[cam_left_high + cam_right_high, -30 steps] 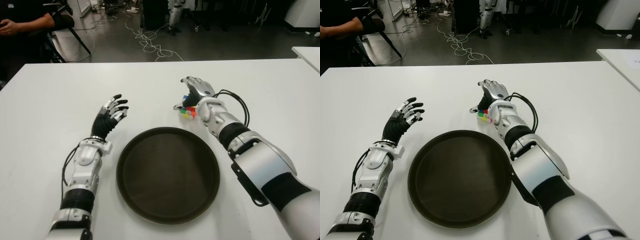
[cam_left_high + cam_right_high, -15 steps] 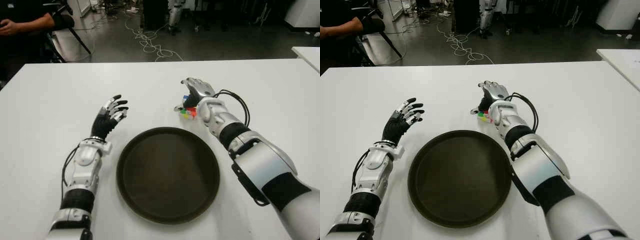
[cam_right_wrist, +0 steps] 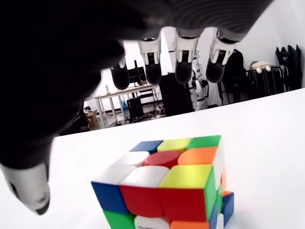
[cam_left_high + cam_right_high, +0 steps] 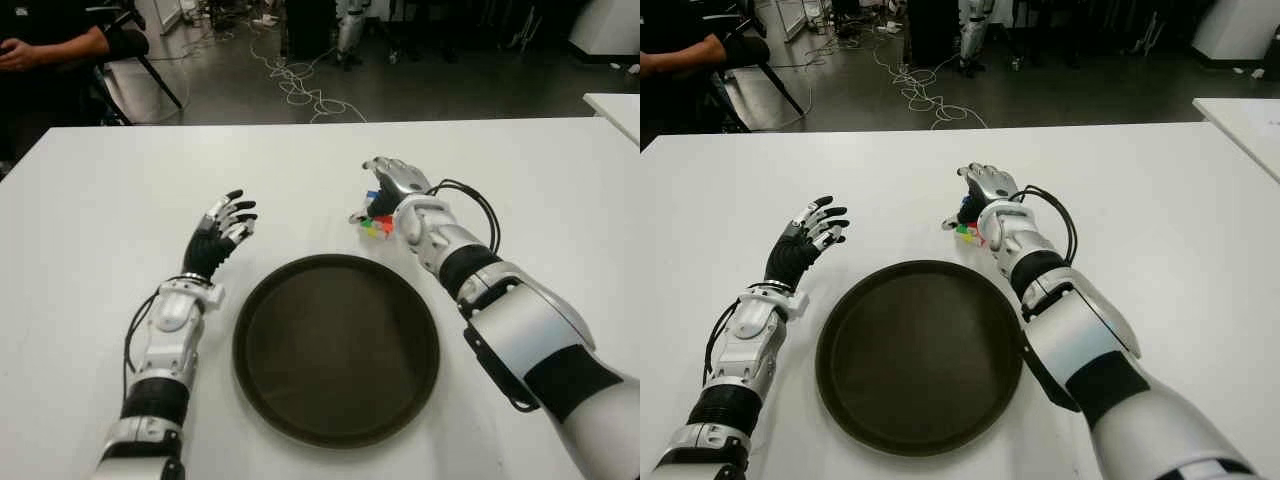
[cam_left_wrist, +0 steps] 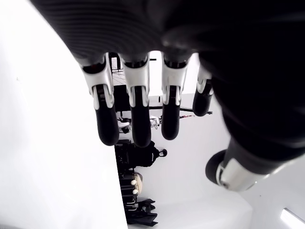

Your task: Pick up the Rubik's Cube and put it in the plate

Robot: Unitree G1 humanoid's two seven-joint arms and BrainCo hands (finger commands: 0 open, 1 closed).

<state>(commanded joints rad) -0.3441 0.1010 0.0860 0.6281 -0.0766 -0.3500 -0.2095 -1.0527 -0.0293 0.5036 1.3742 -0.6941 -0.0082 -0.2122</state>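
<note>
The Rubik's Cube sits on the white table just beyond the far right rim of the dark round plate. My right hand hovers over the cube, palm down, fingers arched above it and the thumb to one side. In the right wrist view the cube lies under the spread fingers with a gap between them. My left hand shows left of the plate, fingers spread and holding nothing.
A person sits at the far left beyond the table. Cables lie on the floor behind it. Another white table's corner shows at the far right.
The right hand has shifted very slightly over the cube; the left hand, cube and plate have not moved.
</note>
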